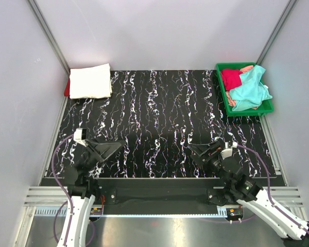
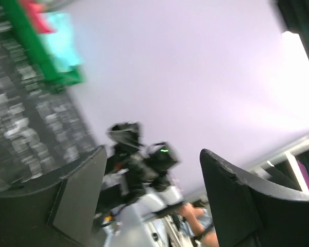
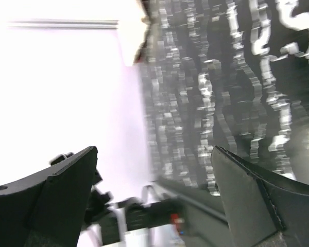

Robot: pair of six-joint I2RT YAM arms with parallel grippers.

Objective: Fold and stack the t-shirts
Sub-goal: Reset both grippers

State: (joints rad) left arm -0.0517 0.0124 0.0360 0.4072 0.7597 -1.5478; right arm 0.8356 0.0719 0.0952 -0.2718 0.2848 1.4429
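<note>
The top camera looks down from behind on the whole marbled table [image 1: 159,123]. Both wrist cameras sit low, tilted sideways, looking past their fingers [image 2: 77,200] across it. The left one also catches the green tray [image 2: 28,41].

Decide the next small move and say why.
Probably reach the right pincer toward the teal t-shirt in the green tray: it and the left pincer are open and empty, the cream-white t-shirt lies folded, the tray's shirts crumpled.

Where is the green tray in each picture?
Top external: the green tray sits at the far right corner of the table.
Left wrist: top left corner, blurred.
Right wrist: not in it.
Shared landmark: the black marbled table shows in all three views.
</note>
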